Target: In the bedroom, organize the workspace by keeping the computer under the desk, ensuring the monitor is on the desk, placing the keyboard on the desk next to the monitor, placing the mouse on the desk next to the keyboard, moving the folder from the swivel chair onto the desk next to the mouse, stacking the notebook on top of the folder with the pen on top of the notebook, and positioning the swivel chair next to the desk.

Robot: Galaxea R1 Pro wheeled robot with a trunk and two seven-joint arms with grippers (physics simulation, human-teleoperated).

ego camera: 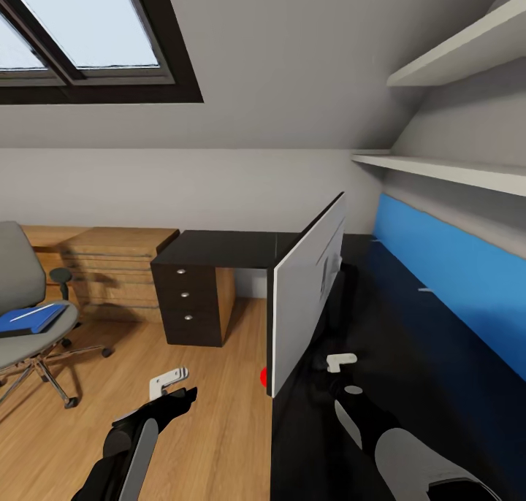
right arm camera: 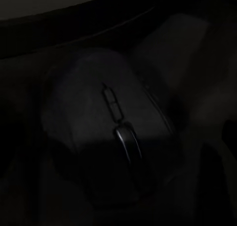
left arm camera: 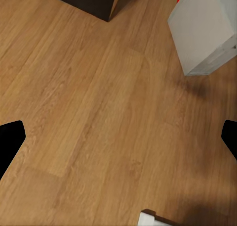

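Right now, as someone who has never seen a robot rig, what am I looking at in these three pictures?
This is a simulated robot with two arms. The big picture comes from a camera on its head. The other two come from cameras near each gripper. The left gripper is open above the wooden floor. Its camera sees the light grey computer tower standing on that floor near the black desk. The right gripper is over the desk, and its camera looks closely at a dark mouse. That picture is too dark to tell whether the gripper holds it. A blue folder lies on the swivel chair.
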